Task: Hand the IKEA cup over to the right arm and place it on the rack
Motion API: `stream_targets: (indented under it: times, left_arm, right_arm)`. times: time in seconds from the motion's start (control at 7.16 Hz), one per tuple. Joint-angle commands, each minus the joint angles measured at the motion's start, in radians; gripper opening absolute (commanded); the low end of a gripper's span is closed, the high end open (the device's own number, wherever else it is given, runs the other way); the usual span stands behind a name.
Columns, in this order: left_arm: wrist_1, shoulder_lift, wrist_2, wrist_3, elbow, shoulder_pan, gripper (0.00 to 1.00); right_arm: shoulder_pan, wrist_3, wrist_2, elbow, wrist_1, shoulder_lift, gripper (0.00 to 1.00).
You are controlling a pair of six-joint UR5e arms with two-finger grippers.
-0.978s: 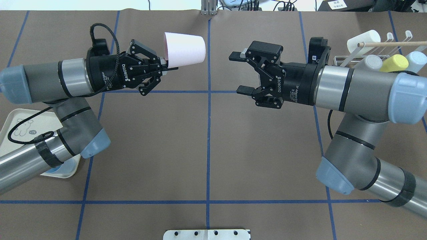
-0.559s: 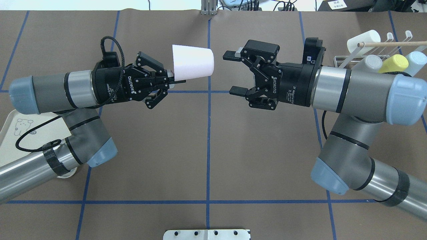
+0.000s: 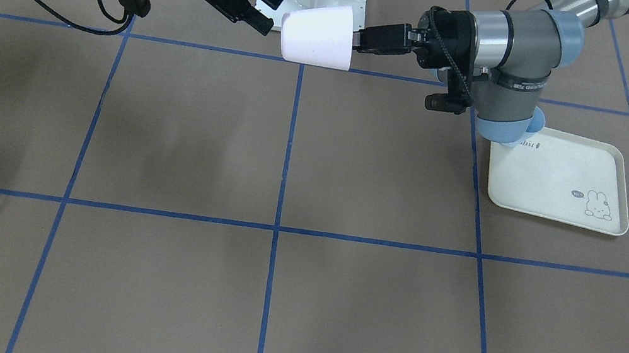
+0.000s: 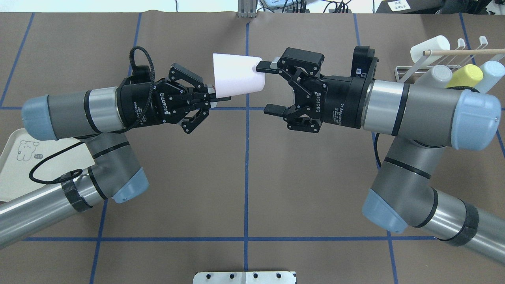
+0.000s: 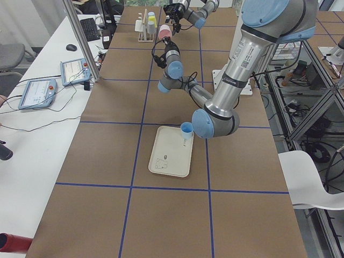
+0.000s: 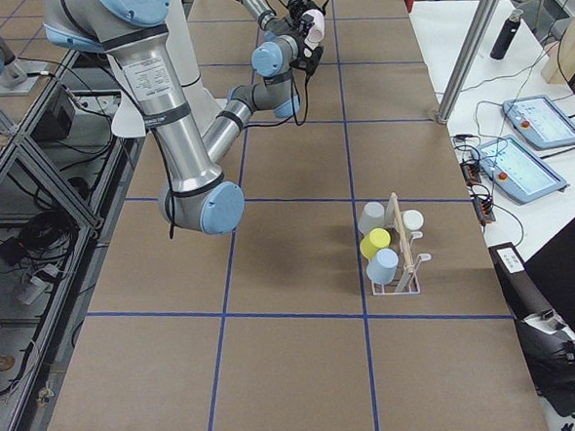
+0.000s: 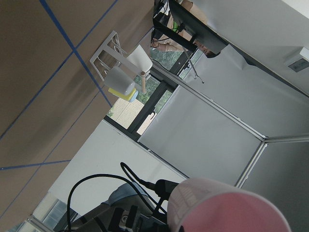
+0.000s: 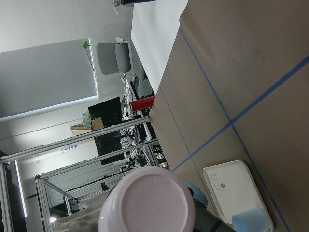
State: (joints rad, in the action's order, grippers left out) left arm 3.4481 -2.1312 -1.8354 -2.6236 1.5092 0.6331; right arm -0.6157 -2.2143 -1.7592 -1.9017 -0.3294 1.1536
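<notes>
1. two arms meet over the middle of the table [image 4: 244, 177]. nearest to the robot, on its left side, the cream tray [image 3: 550, 178] lies flat, and i think it has no part in this step.
2. further out, the left gripper [image 4: 216, 98] is closed narrow on the cup [image 4: 236, 77]. it pinches the wall at the open mouth, so the cup lies on its side in the air, above the table and over the middle blue line [image 4: 246, 157].
3. the closed bottom of the cup points at the right gripper [image 4: 266, 88], whose jaws stand wide apart and hold nothing. its far finger is touching or just beside the edge of the cup's bottom - i cannot tell which. the near finger is apart from the cup.
4. in my judgement the step in hand is the hand-over, at the approach: the cup is not yet between both fingers of the right gripper.
5. the next move probably calls for the right gripper to go a little forward and toward the far side, so that both fingers are around the body of the cup. then it should close, and only after this should the left gripper let go - otherwise the cup may fall.
6. farthest, at the robot's right, stands the rack [image 4: 410, 68] with a wooden peg [image 4: 453, 51]. other cups [image 4: 465, 74] already hang on it.
</notes>
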Motion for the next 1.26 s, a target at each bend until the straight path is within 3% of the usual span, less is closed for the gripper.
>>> stream_targets:
  times: [0.0, 0.7, 1.12]
  left_arm:
    - [0.016, -0.007, 0.021, -0.004, 0.000, -0.018, 0.00]
    - [0.045, -0.006, 0.022, -0.004, 0.002, -0.038, 0.00]
    - [0.045, -0.006, 0.022, -0.003, 0.002, -0.043, 0.00]
  right_arm:
    - [0.002, -0.004, 0.004, 0.000, 0.010, -0.003, 1.00]
    - [0.002, -0.041, 0.017, 0.001, 0.020, -0.006, 0.97]
    - [0.002, -0.059, 0.017, 0.003, 0.021, -0.006, 0.80]
